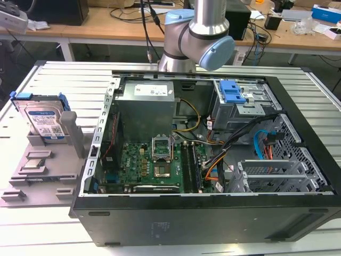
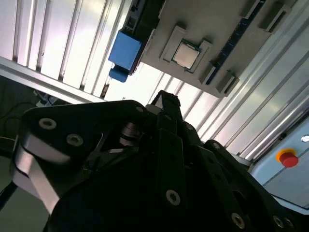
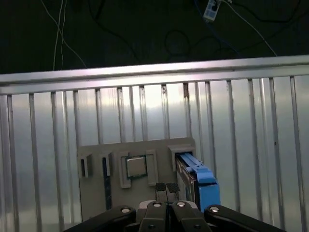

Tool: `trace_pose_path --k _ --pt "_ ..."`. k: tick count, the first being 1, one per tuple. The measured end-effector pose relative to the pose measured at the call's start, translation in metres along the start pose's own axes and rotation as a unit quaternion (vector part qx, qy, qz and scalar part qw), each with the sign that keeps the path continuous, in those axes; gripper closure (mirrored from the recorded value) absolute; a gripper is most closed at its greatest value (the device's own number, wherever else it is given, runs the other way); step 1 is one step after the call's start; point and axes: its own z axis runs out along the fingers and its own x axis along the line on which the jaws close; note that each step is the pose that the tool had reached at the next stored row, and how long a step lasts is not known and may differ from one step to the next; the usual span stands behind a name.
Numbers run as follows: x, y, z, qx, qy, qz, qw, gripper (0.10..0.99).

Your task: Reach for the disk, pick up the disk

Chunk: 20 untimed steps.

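Slots in a grey holder (image 1: pixel 58 160) carried a thin memory stick and two other things: the disk (image 1: pixel 45 120) stood upright on its edge in the slot at the holder's twelve o'clock end, label facing the camera and blue bracket around it, and a small square chip (image 1: pixel 34 164) lay flat in a recess toward six o'clock of the disk. The holder sat on a ribbed metal table (image 1: pixel 64 80) at nine o'clock of an open computer case (image 1: pixel 213 224), on the exterior view's left. Inside the case lay a green circuit board (image 1: pixel 144 165), a grey power box (image 1: pixel 146 104) and a run of orange and black cables (image 1: pixel 210 160). The exterior view gave the arm (image 1: pixel 197 37) rising at twelve o'clock of the case. Both wrist views looked down on the holder, with the disk seen edge-on as a blue block (image 3: pixel 200 181) and the chip in its recess. The first wrist view showed the pincer (image 3: pixel 166 188) with its fingertips pressed together, holding nothing. The second wrist view added a red button (image 2: pixel 288 158) off beyond the table's edge. The disk sat well away from the pincer's tips, off to one side, untouched in its slot.
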Motion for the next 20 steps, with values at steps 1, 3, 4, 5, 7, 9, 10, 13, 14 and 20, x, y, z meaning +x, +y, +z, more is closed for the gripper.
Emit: trace_pose_path --k 1,3,4,5,7,9,10,13,14,20 --pt "0.0 0.0 0.0 0.0 0.0001 -0.003 1.0 0.98" --pt "0.0 0.0 0.0 0.0 0.0005 -0.013 0.9999 0.98" --pt "0.0 0.0 0.0 0.0 0.0007 -0.019 0.9998 0.98" --pt "0.0 0.0 0.0 0.0 0.001 -0.025 0.9997 0.98" --pt "0.0 0.0 0.0 0.0 0.0013 -0.033 0.9995 0.98" --pt "0.0 0.0 0.0 0.0 0.0016 -0.043 0.9991 0.98" --pt "0.0 0.0 0.0 0.0 0.0018 -0.047 0.9989 0.98" --pt "0.0 0.0 0.0 0.0 0.0021 -0.055 0.9985 0.98" --pt "0.0 0.0 0.0 0.0 0.0021 -0.054 0.9985 0.98" --pt "0.0 0.0 0.0008 0.0 -0.0003 0.009 1.0 0.98"
